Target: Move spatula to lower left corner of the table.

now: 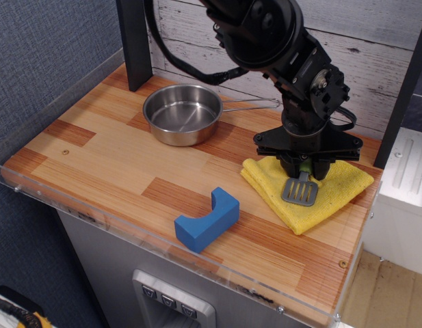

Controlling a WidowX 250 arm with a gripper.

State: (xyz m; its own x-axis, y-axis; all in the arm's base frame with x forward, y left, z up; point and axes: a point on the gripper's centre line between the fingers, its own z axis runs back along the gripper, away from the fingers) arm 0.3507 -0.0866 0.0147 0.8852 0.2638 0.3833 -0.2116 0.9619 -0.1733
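Gripping the spatula (301, 189) by its green handle, our gripper (305, 166) should lift clear of the yellow cloth (334, 188) before crossing left.

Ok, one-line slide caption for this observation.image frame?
Pincer shut on the spatula over a yellow cloth, right side of the table.
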